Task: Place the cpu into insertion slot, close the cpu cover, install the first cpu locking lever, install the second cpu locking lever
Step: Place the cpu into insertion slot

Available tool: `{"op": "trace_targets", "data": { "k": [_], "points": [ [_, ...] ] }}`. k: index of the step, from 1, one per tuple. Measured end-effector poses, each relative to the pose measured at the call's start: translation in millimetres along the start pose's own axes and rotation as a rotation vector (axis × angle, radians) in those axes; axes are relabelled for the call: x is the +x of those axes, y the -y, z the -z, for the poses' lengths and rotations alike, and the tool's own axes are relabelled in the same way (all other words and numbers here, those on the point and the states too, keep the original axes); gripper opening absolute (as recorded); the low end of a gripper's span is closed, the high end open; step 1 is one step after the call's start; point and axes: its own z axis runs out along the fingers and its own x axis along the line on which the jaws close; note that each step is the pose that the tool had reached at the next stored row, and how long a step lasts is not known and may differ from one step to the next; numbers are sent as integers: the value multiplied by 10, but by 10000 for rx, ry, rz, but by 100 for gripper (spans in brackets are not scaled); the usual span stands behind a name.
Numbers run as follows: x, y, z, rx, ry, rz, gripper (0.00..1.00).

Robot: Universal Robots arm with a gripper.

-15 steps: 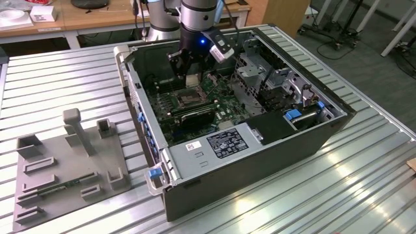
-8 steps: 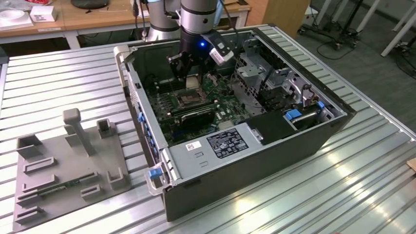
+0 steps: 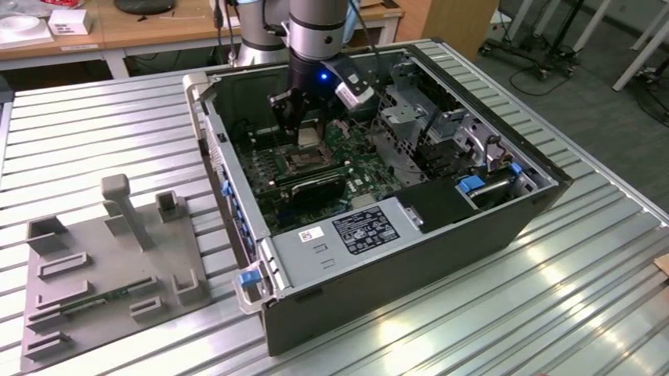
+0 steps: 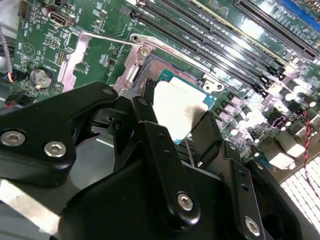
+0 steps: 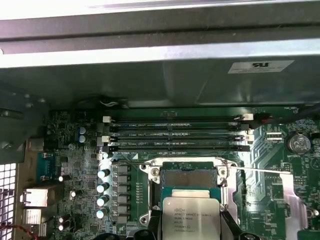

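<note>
My gripper (image 3: pixel 303 125) is shut on the cpu (image 3: pixel 309 138), a pale silver square chip, inside the open computer case. In both wrist views the black fingers (image 5: pixel 154 226) clamp two opposite edges of the cpu (image 5: pixel 191 218) (image 4: pixel 176 106). The chip hangs just above the insertion slot (image 5: pixel 190 178) (image 4: pixel 161 69), whose dark centre shows past the chip's far edge. The cpu cover (image 4: pixel 75 52), a silvery frame with a square window, is swung open flat beside the slot; it is also visible in the first wrist view (image 5: pixel 294 200). A thin locking lever (image 5: pixel 260 171) sticks out sideways from the slot.
Long black memory slots (image 5: pixel 175 135) run close beside the slot. The case wall (image 3: pixel 215 149), a drive cage (image 3: pixel 418 117) and a power supply (image 3: pixel 356 231) hem in the motherboard. A grey fixture plate (image 3: pixel 105 258) lies on the slatted table at the exterior view's left.
</note>
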Motion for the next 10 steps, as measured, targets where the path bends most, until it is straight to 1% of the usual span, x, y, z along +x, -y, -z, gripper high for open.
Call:
{"op": "trace_targets", "data": {
  "k": [3, 5, 10],
  "points": [
    [6, 3, -50, -1, 0, 19, 54],
    [7, 4, -71, -1, -1, 30, 54],
    [8, 4, -76, -3, -2, 31, 54]
  ]
}}
